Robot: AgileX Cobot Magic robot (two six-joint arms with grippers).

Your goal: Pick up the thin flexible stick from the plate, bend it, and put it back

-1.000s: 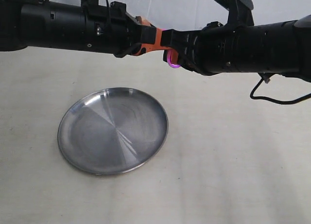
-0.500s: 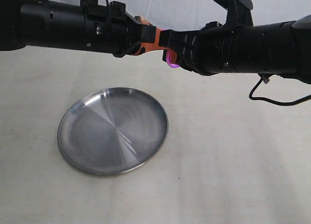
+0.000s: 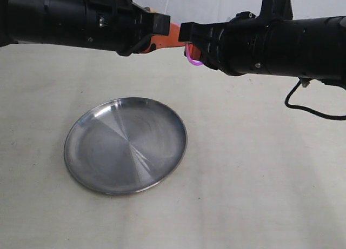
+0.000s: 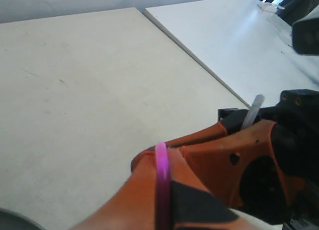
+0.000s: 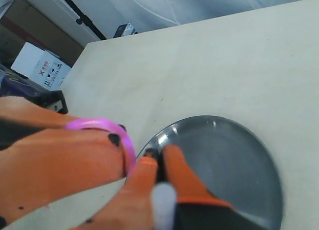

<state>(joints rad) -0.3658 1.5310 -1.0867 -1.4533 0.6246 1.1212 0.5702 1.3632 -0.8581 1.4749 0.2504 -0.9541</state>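
Both grippers meet high above the table, beyond the plate [image 3: 125, 146], which holds nothing. The thin pink stick [image 3: 192, 60] hangs between them as a small tight loop. My left gripper [image 3: 166, 41] is shut on one end; in the left wrist view the stick [image 4: 162, 182] runs between its orange fingers [image 4: 144, 190], and the whitish tip [image 4: 253, 110] pokes out past the right gripper's fingers. My right gripper [image 3: 187, 42] is shut on the other end. In the right wrist view the pink arc [image 5: 102, 125] curves off to the left gripper, with the plate [image 5: 234, 160] below.
A black cable [image 3: 316, 113] droops from the right arm. The left wrist view shows a seam [image 4: 199, 60] between two tabletops. Cardboard boxes [image 5: 42, 70] and a black stand stand beyond the table's edge in the right wrist view.
Both arms have risen a little, carrying the bent stick upward. The loop has stayed tight and both grips have held. The plate has not moved.
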